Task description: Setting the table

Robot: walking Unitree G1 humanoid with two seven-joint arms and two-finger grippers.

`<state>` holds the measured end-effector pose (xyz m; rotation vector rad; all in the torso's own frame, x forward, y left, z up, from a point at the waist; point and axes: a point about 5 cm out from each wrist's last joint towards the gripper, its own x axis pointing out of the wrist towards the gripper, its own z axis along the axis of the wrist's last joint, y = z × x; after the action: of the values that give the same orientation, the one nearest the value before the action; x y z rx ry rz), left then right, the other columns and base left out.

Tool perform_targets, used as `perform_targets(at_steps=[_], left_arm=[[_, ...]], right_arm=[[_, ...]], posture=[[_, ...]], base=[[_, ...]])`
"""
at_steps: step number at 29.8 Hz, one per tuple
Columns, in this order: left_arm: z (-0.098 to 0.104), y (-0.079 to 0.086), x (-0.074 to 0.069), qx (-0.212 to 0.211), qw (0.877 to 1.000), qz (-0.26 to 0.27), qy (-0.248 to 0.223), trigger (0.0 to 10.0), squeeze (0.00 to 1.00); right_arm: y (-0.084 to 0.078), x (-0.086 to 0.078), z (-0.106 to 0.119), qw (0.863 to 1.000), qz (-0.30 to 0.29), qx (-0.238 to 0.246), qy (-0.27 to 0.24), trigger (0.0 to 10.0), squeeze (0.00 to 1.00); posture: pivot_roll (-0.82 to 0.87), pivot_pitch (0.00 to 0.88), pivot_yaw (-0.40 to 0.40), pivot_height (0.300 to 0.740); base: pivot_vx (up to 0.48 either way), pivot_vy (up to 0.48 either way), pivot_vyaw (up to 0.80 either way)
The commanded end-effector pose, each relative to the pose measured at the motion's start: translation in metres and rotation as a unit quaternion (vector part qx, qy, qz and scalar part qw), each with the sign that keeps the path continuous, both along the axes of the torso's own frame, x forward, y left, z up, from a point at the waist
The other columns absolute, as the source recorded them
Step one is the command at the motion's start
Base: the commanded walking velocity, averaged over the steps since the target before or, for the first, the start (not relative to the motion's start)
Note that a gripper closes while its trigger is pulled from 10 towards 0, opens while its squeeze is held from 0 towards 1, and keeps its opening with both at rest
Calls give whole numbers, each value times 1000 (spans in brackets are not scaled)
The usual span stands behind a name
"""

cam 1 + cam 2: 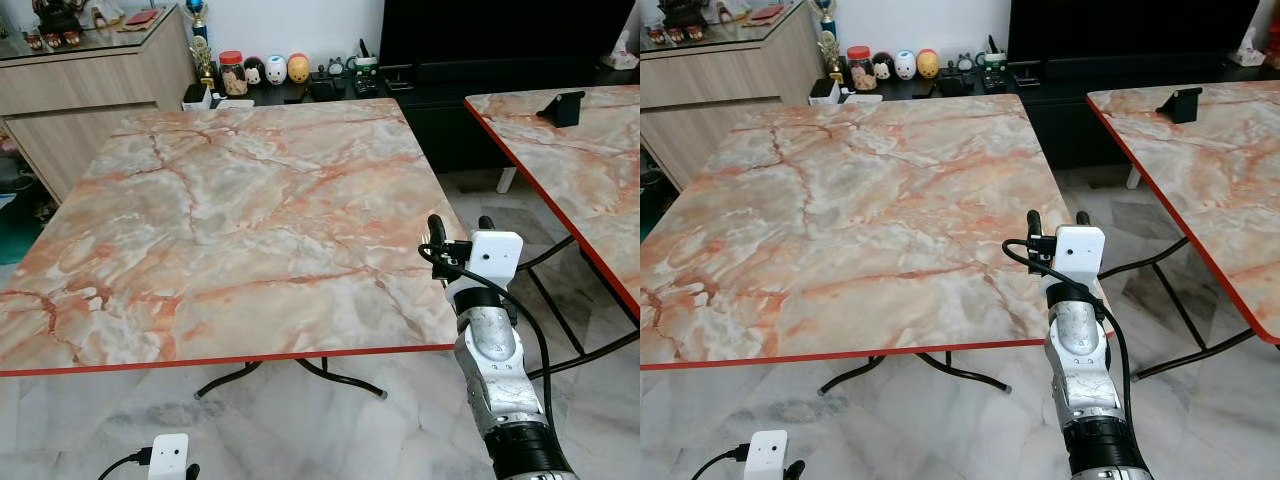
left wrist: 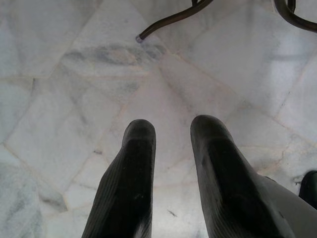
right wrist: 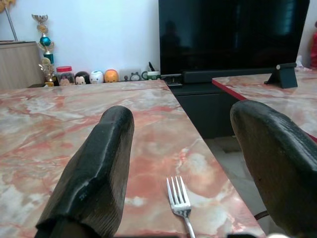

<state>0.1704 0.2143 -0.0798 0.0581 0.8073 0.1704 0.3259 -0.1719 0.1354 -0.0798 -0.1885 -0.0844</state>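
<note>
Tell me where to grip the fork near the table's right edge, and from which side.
Judging by the right wrist view, the fork lies flat, tines pointing away, between the open right gripper fingers. Best come from above and pinch across the narrow neck or handle; the thin profile probably resists a level approach.

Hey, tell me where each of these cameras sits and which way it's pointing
Left eye view: head camera, looking forward and down over the marble table; right arm and right gripper at its near right corner.
Right eye view: the head's other eye, same scene.
Left wrist view: on the idle left arm, facing the floor past the open left gripper.
Right wrist view: low over the table, facing the TV; open fingers, a fork between them.
Shared: the trophy shows in eye and right wrist views.
</note>
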Motion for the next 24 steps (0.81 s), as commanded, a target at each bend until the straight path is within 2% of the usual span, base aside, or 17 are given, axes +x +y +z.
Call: perform_targets(at_steps=[1, 19, 24], left_arm=[[-1, 2, -3, 5, 1000, -5, 10, 10000, 0], [-1, 0, -2, 2, 1000, -7, 7, 10000, 0], [-1, -1, -2, 1, 1000, -7, 7, 10000, 0]], right_arm=[[1, -1, 5, 1000, 0, 5, -8, 10000, 0], [3, 0, 3, 1000, 4, 4, 0, 10000, 0], [5, -1, 4, 1000, 6, 4, -1, 10000, 0]], posture=[[-64, 0, 47, 740], [-65, 0, 47, 740], [-65, 0, 47, 740]], base=[[0, 0, 0], [0, 0, 0], [242, 0, 0]])
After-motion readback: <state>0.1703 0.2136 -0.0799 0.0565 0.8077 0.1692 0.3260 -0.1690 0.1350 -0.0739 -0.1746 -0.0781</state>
